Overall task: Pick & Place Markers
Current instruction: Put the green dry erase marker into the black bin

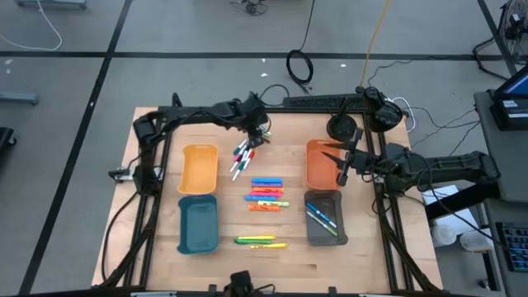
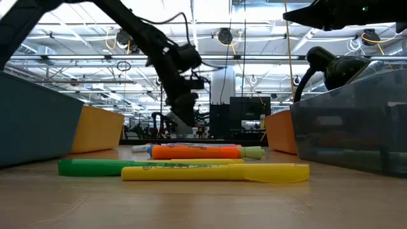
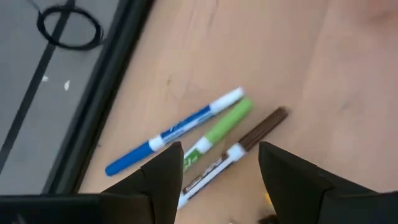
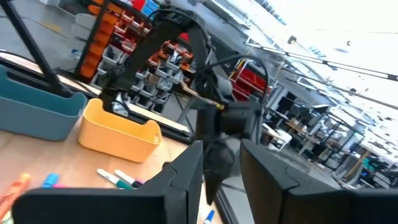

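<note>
Several thin white-bodied markers lie in a loose cluster at the table's far middle. My left gripper hangs open just above them. In its wrist view a blue-capped, a green-capped and a brown-capped marker lie flat on the wood ahead of and between its open fingers. Highlighters lie in rows at the centre, and a green and a yellow one lie nearer. My right gripper is open and empty over the orange tray; it also shows in its wrist view.
A yellow tray and a teal tray stand at the left. A grey tray at the right holds a few markers. Bare wood lies along the near edge. In the low view the green and yellow highlighters lie closest.
</note>
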You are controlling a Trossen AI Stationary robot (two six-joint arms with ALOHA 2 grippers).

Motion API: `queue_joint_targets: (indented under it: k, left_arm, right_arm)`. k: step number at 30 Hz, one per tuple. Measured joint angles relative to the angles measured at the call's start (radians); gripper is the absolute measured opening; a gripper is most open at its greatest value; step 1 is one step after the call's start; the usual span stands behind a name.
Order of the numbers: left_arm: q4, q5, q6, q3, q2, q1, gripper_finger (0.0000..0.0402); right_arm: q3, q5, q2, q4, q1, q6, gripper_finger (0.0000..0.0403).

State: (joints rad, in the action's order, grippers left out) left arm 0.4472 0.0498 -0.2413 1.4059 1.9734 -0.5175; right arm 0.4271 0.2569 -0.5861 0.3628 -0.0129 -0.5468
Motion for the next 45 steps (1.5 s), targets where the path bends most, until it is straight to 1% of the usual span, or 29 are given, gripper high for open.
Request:
queue_joint_targets:
  k: [4,8,13,21,24,27,31,35,38,40,42,43,45]
  left_arm:
    - [0.001,-0.003,-0.025,0.029,0.052,0.003,0.0214]
    - [0.001,-0.012,-0.064,0.033,0.068,0.014,0.0214]
    - [0.033,-0.061,-0.079,0.032,0.070,0.013,0.0214]
    - [0.090,-0.066,-0.100,0.032,0.093,0.013,0.0214]
    - [0.102,-0.011,-0.113,0.033,0.115,0.012,0.0214]
    - [0.100,0.018,-0.116,0.037,0.133,0.012,0.0214]
    - [0.101,-0.012,-0.122,0.038,0.141,0.008,0.0214]
    - [0.102,-0.011,-0.162,0.033,0.119,0.010,0.0214]
    - [0.095,0.059,-0.202,0.028,0.088,0.018,0.0214]
    - [0.029,0.123,-0.218,0.029,0.069,0.014,0.0214]
    - [-0.021,0.159,-0.229,0.031,0.061,0.001,0.0214]
    - [-0.031,0.154,-0.220,0.035,0.060,-0.008,0.0214]
    - [-0.031,0.095,-0.154,0.059,0.063,-0.028,0.0214]
  right_arm:
    - [0.000,0.000,-0.001,-0.001,-0.016,0.001,0.0093]
    - [0.000,0.000,-0.002,-0.031,-0.022,0.008,0.0093]
    - [0.000,0.000,-0.002,-0.034,-0.022,0.012,0.0093]
    - [0.000,0.000,-0.002,-0.031,-0.021,0.025,0.0093]
    - [0.000,0.000,-0.002,-0.022,-0.021,0.028,0.0093]
    - [0.000,0.000,-0.002,-0.013,-0.021,0.034,0.0093]
    - [0.000,0.000,-0.002,-0.013,-0.020,0.037,0.0093]
    - [0.000,0.000,-0.002,-0.014,-0.020,0.038,0.0093]
    - [0.000,0.000,-0.002,-0.016,-0.020,0.037,0.0093]
    - [0.000,0.000,-0.001,-0.015,-0.020,0.037,0.0093]
    - [0.000,0.000,-0.002,-0.015,-0.020,0.037,0.0093]
    - [0.000,0.000,-0.001,-0.015,-0.020,0.035,0.0093]
    - [0.000,0.000,-0.002,-0.015,-0.020,0.033,0.0093]
